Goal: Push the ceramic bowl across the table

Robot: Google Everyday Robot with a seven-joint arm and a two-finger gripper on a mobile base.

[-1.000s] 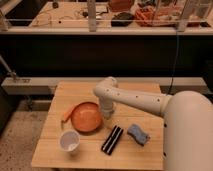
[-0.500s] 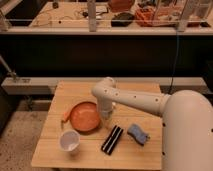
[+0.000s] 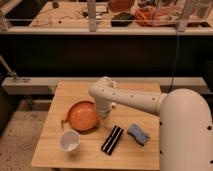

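An orange ceramic bowl (image 3: 82, 116) sits on the wooden table (image 3: 75, 92), left of centre. My white arm reaches in from the right and bends down at the bowl's right rim. My gripper (image 3: 102, 114) is at that right rim, touching or just beside it, mostly hidden under the arm's wrist.
A white cup (image 3: 69, 141) stands at the front left, close to the bowl. A black rectangular object (image 3: 112, 139) and a blue sponge (image 3: 138, 134) lie at the front right. A dark counter and railing run behind the table.
The arm has shifted slightly left against the bowl, and the bowl has moved a little to the left.
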